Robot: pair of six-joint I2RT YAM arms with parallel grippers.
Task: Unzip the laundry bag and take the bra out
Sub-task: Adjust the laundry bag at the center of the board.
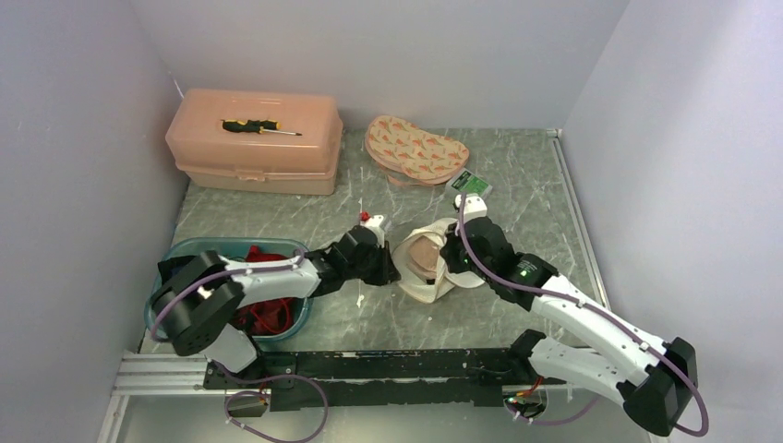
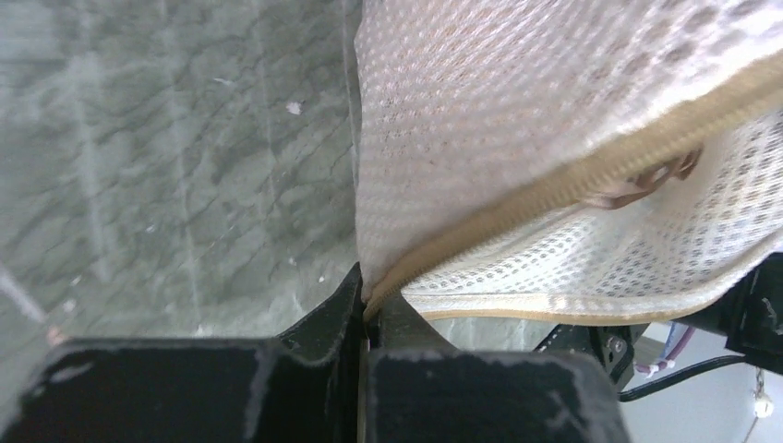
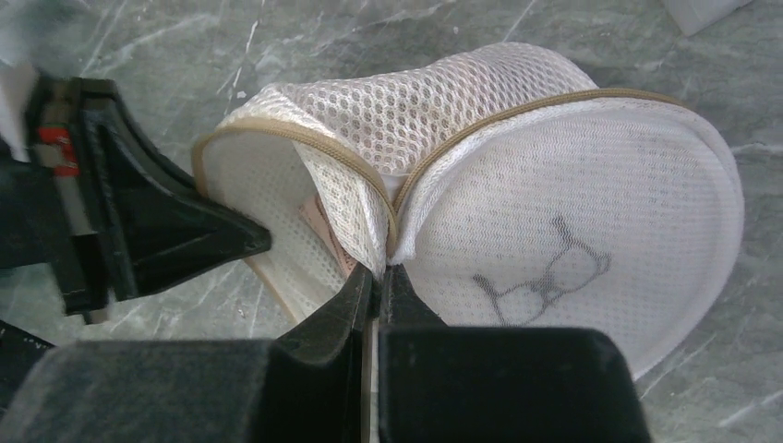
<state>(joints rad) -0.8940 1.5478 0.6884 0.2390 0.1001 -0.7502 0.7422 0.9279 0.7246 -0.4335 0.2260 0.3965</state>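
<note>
Left tool (image 1: 388, 269) and right tool (image 1: 451, 252), seen from above, each pinch the white mesh laundry bag (image 1: 427, 273) lying between them on the desk (image 1: 522, 189). Red fabric lies in a teal tub (image 1: 196, 245) behind the left tool. Left wrist: jaws are closed on the bag's rim beside the tan zipper (image 2: 600, 162). Right wrist: jaws are closed on the mesh fold just ahead.

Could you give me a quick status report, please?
Left gripper shut on bag rim by the zipper; right gripper shut on its mesh fold. Bag partly open, pinkish fabric inside. Nothing blocking.
</note>
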